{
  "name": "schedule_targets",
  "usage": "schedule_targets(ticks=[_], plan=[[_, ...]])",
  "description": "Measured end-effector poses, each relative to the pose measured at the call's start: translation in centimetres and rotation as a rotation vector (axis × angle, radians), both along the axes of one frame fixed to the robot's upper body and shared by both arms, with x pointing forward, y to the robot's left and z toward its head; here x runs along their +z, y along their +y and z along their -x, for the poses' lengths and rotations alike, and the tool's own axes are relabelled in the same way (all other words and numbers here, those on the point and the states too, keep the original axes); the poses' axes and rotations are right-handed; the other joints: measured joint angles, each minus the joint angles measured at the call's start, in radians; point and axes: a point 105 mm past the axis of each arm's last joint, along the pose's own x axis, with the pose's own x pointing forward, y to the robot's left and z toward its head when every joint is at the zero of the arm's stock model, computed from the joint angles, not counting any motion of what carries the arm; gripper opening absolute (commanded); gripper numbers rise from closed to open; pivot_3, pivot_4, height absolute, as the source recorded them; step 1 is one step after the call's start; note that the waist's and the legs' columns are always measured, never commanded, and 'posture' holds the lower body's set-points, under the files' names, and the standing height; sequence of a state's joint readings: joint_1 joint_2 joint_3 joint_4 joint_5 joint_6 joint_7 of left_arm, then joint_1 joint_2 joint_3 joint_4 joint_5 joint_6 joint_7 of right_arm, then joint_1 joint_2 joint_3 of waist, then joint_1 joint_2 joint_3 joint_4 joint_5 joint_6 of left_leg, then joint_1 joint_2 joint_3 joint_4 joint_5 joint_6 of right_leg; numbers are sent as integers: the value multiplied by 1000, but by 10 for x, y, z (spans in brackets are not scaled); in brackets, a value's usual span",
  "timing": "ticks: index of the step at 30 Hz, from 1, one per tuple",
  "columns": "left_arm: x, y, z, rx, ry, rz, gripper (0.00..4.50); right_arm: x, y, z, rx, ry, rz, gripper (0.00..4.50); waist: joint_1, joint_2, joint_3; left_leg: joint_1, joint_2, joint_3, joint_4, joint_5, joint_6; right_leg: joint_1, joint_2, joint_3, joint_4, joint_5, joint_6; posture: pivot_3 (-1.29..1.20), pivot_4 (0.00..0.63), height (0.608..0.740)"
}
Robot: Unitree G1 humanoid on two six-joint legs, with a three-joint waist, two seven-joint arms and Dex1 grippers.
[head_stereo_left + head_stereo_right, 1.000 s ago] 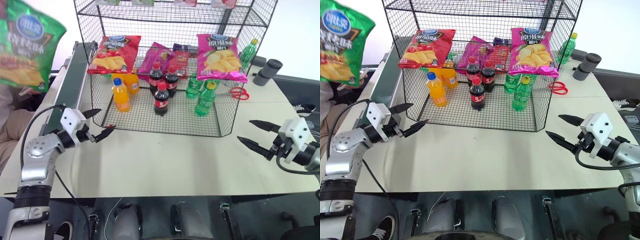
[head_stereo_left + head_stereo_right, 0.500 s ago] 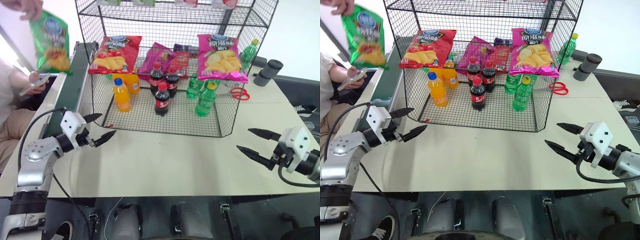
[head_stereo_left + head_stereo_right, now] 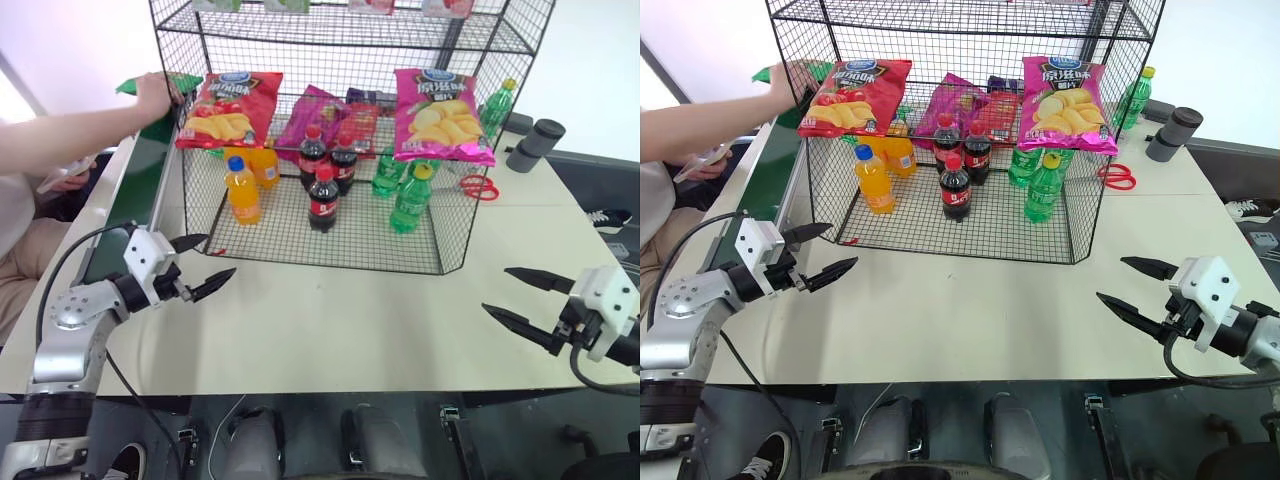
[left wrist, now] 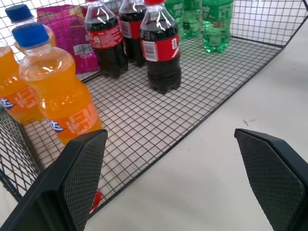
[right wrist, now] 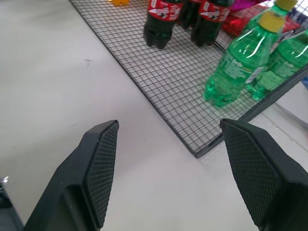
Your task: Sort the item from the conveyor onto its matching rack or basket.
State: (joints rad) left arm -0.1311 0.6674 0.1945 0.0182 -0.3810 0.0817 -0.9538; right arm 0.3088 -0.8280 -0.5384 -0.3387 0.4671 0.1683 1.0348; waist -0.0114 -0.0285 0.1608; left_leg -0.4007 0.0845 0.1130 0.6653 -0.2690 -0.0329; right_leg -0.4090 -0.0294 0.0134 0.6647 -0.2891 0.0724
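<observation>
- Peeking out as a green corner at the far end of the conveyor [image 3: 140, 170], the green crisp bag [image 3: 133, 85] is lying under a person's hand [image 3: 160, 93], right by the rack's back left corner.
- I'm seeing the person's arm [image 3: 60, 140] reaching in from the left across the belt, so most of the bag is getting covered up and I can't tell how it's lying.
- I'm looking at the rack [image 3: 350, 140] sitting on the pale table [image 3: 350, 320] just beside the conveyor, with a red bag [image 3: 230, 108] and a pink bag [image 3: 438, 115] resting on its middle shelf.
- Cola bottles [image 4: 161, 45], orange soda bottles [image 4: 55, 94] and green soda bottles [image 5: 236, 72] are standing upright on the bottom grid.
- My left gripper [image 3: 200, 263] is hovering over the table just in front of the rack's near left corner, fingers spread wide and holding nothing.
- My right gripper [image 3: 525, 297] is hanging over the table's near right edge, well apart from the rack, fingers parted and empty too.
- Red scissors [image 3: 479, 186] are lying on the table on the rack's right side.
</observation>
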Motion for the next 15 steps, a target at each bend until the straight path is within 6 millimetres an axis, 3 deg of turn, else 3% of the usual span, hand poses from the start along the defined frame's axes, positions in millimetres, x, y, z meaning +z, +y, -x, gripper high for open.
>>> schedule_targets(ticks=[15], plan=[[1, 0, 3, 17, 9, 2, 4500, 1, 1, 7, 8, 15, -1, 3485, 0, 0, 0, 2, 0, 0, 0, 0, 0, 1, 0, 1, 0, 0, -1, 0, 150, 740]])
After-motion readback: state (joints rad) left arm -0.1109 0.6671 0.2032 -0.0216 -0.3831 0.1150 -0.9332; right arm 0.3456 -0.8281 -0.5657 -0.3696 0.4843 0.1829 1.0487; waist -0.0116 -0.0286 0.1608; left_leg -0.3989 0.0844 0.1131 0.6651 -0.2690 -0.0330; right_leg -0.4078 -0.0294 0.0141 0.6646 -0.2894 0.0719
